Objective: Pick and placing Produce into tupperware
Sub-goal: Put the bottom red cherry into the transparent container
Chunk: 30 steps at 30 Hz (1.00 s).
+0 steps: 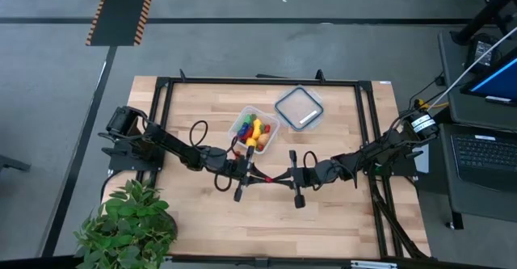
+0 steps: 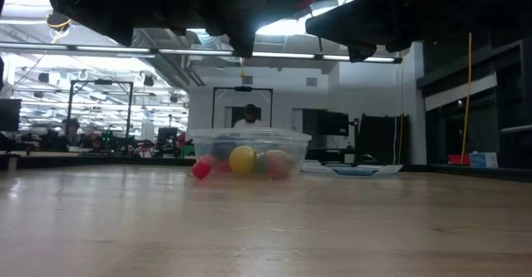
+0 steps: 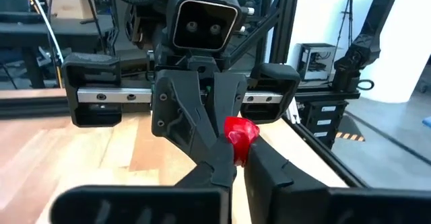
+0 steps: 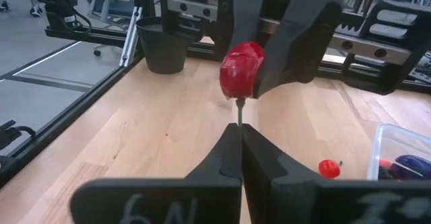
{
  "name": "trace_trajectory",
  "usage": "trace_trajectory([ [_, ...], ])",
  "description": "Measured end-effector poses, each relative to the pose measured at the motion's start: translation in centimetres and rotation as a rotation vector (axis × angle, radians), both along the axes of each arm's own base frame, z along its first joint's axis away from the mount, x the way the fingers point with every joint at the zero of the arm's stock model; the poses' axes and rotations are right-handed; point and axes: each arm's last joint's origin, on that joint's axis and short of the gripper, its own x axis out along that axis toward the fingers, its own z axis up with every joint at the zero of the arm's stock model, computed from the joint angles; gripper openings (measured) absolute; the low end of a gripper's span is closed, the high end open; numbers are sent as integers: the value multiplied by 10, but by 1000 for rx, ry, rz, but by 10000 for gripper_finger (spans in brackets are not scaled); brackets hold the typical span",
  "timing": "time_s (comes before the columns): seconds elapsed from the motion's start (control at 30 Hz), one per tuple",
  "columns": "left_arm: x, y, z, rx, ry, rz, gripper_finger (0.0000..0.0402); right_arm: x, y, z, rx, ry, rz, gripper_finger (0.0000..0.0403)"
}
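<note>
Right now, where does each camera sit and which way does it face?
High view: above the table, facing straight down; shows both arms, the left hand and right hand meeting near the tupperware.
Low view: at tabletop height, facing level across at the tupperware; arms dark overhead.
Left wrist view: on the left wrist, facing the right hand past its own fingers.
Right wrist view: on the right wrist, facing the left hand.
Shared: both wrist views show the red toy.

Overhead view of a wooden table. The left gripper and right gripper meet tip to tip at mid-table. Just beyond them stands the tupperware, holding mixed Produce. A clear lid lies farther right; a potted plant occupies the near-left corner.
</note>
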Motion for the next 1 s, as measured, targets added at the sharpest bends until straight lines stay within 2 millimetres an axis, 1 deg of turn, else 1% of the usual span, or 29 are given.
trace_trajectory([
  [0.23, 0, -2, 0, 53, -11, -7, 6, 0, 0, 0, 1, 0, 3, 0],
  [0.4, -1, -2, 0, 54, -11, -11, 6, 0, 2, 0, 36, 6, 67, 9],
  [0.63, 0, -2, 0, 53, -12, -15, 5, 0, 2, 0, 111, 19, 63, 47],
  [0.8, -1, -2, 0, 52, -12, -25, 4, 0, 2, 1, 113, 9, 64, 83],
  [1.0, -1, -2, 0, 67, -16, -26, 4, 0, 1, 0, 96, 15, 20, 129],
])
